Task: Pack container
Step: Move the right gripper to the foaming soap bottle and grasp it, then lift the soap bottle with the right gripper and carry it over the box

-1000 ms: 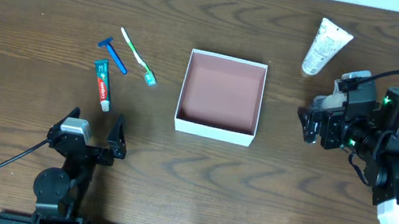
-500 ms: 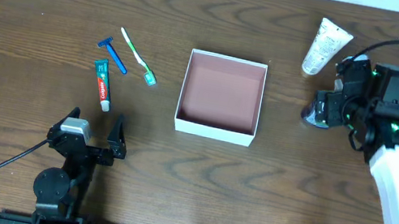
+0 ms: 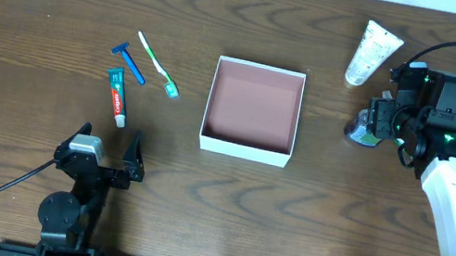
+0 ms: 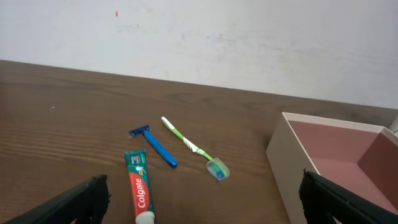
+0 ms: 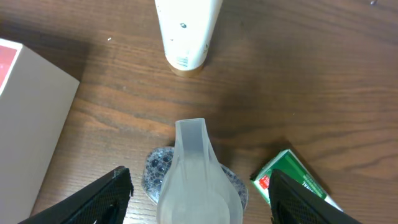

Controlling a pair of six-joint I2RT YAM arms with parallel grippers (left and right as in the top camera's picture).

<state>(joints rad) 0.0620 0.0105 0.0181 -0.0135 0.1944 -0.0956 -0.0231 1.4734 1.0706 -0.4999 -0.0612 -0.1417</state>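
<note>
With right pincer (image 5: 196,190) spread astride the clear bottle (image 5: 189,140) at lower middle of wrist view, lower straight, pinch mid-body clear of green box (image 5: 292,177), lift fully before carrying leftward to container (image 3: 243,151) at overhead frame centre.

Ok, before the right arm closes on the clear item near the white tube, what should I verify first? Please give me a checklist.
1. Opening of the right jaws: ok, spread wide on both sides of the clear item.
2. Item centred between them: ok in the right wrist view.
3. Height low enough to grip: cannot tell.
4. The green box out of the closing path: cannot tell; it lies close on one side.
5. The container ready to receive: ok, nothing lies on its floor.
6. Position of the left jaws: ok, open and apart from the container.
</note>
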